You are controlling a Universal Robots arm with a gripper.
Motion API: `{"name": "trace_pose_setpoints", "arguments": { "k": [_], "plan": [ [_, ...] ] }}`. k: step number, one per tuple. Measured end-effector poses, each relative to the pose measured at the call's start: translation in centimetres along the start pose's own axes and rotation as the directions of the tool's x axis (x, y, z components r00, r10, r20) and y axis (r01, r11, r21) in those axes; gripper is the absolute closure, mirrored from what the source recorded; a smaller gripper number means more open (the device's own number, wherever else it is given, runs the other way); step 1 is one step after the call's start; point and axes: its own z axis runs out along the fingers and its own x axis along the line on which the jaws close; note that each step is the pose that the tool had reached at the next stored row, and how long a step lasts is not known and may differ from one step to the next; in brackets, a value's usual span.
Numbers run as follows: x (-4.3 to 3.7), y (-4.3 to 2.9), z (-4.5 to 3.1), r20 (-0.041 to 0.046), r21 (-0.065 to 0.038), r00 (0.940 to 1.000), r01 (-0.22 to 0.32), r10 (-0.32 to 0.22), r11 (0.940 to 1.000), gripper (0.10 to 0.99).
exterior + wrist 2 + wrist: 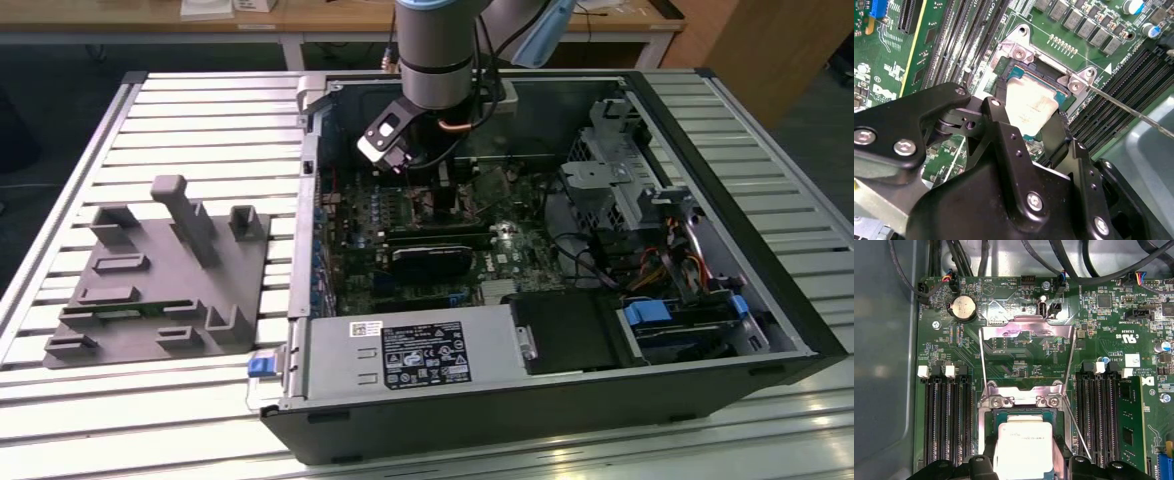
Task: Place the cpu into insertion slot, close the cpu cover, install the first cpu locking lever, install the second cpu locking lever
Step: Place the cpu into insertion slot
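claw (1026, 467) gripping the cpu (1024, 445) by two opposite edges | cpu between the fingers (985, 465), directly over the insertion slot (1024, 412); cannot tell if fully seated | cpu cover (1026, 330) flipped open beyond the slot | computer case (400, 400) on slatted worktop (200, 130)

A cpu (1024, 447) is showing a dull, brushed silvery metal face in the insertion slot (1004, 412), whose rim is gleaming as bare bright metal, while the gripper (1026, 465) closed on it is looking matt black and smooth. Beyond the insertion slot, the cpu cover (1026, 329) is shining as thin polished metal against the glossy green circuit board (1019, 357). Around the insertion slot, the computer case (534, 425) is presenting matt dark sheet metal on a table (200, 110) of ribbed, satin-finished metal.
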Motion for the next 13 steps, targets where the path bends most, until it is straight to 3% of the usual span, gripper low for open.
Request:
{"name": "trace_pose_setpoints", "arguments": {
  "k": [13],
  "plan": [
    [-0.01,-0.02,0.19,0.0005,0.000,1.0000,0.000,0.000,1.0000,0.561]
  ]
}}
